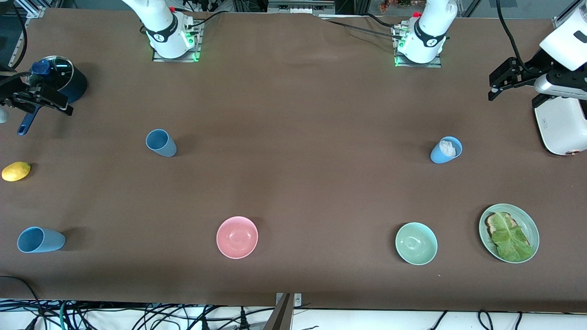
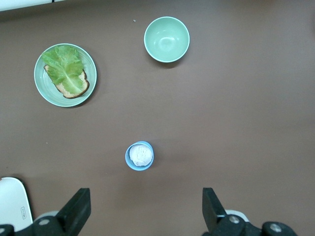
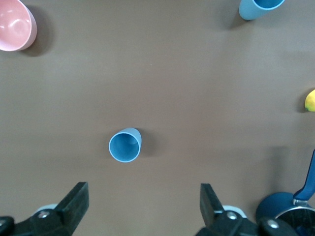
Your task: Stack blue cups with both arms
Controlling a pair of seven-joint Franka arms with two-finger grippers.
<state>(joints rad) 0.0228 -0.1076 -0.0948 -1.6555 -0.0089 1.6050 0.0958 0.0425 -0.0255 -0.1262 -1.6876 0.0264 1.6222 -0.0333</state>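
Observation:
A slate-blue cup stands upright toward the right arm's end; it also shows in the right wrist view. A sky-blue cup with a white crumpled wad inside stands toward the left arm's end, and it shows in the left wrist view. A third blue cup sits near the front edge at the right arm's end. My left gripper is open and empty, up beside the white appliance. My right gripper is open and empty over the saucepan's handle.
A navy saucepan with a glass lid and a lemon lie at the right arm's end. A pink bowl, a green bowl and a green plate with bread and lettuce sit along the front. A white appliance stands at the left arm's end.

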